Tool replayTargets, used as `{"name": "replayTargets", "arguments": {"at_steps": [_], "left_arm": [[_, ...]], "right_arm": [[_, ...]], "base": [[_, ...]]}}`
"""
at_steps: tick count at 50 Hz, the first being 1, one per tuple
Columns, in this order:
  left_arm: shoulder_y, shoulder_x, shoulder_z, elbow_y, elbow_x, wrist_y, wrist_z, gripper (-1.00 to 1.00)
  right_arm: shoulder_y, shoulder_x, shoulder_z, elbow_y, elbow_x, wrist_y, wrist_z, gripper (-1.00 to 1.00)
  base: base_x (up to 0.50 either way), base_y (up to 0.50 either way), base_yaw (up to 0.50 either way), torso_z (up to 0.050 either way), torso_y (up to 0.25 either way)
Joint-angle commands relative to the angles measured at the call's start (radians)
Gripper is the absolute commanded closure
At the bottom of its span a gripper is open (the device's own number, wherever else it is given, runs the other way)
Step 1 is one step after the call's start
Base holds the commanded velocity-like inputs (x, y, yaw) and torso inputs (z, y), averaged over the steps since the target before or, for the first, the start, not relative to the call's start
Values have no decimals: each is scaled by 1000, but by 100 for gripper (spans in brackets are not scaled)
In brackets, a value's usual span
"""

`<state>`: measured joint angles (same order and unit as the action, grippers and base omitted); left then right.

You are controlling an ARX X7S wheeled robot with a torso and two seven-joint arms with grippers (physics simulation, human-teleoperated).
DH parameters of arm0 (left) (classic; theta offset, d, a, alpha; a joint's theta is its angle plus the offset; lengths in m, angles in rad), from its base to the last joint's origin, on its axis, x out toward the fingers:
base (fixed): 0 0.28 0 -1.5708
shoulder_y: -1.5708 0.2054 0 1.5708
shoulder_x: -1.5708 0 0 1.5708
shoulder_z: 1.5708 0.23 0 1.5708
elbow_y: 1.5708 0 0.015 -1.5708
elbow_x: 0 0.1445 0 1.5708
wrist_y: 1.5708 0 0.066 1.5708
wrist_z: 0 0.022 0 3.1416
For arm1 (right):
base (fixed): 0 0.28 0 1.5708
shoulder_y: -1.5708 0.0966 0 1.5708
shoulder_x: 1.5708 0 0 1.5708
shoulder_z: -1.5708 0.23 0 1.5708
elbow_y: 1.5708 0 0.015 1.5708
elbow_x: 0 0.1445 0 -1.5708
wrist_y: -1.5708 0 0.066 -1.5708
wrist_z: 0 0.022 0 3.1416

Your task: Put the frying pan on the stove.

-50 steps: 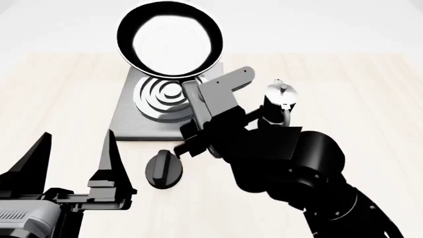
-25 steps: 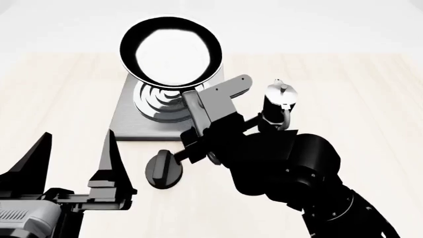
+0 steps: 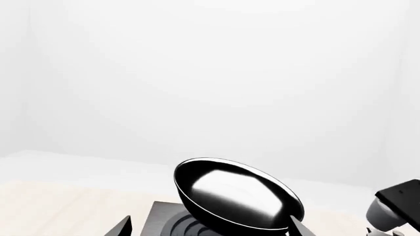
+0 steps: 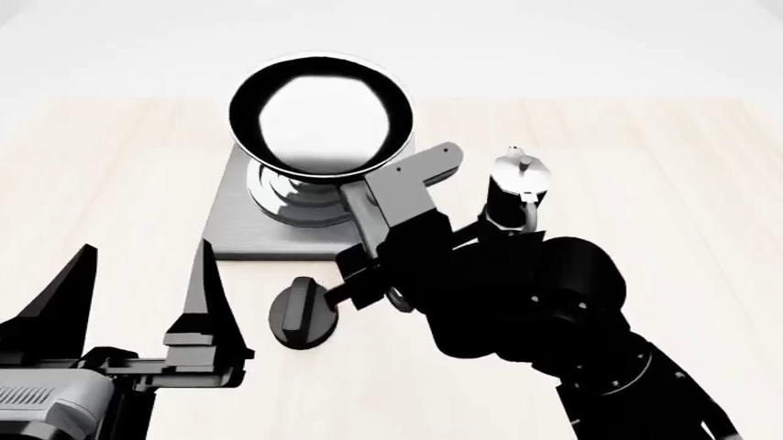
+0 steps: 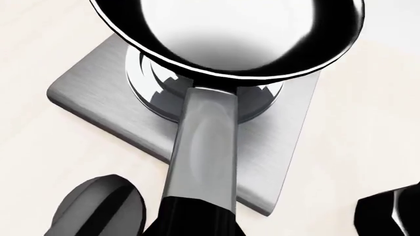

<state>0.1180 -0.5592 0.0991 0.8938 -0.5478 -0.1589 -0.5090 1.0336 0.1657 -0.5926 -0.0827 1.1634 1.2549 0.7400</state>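
Above the stove (image 4: 245, 220), near the counter's far edge, the frying pan (image 4: 321, 115) hangs tilted, not yet seated on the rings. Right gripper (image 4: 367, 240) appears clamped on the handle's near end, though its fingers are hidden; left gripper (image 4: 135, 293) idles at the near edge, fingers spread, empty. Judged rigid, glossy and bowl-heavy, the pan would lever about so distant a hold; grasp nearer the bowl.

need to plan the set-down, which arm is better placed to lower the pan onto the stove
Right: its gripper already holds the frying pan by the handle above the stove. The left gripper hangs open, near the table's front edge.
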Motion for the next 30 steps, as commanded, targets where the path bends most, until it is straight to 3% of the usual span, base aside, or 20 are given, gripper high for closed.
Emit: {"name": "replayTargets", "arguments": {"at_steps": [1,30], "left_arm": [[2,-2,3,1,1,3,-3,-100],[3,-12,2,4,-7,8,-12,-100]], "right_arm": [[22,-6,15,-5,-30,4,28,100],[-3,5,-40,22,-52,-47,-5,100]], "base": [[0,0,0,0,0],[0,0,0,0,2]]}}
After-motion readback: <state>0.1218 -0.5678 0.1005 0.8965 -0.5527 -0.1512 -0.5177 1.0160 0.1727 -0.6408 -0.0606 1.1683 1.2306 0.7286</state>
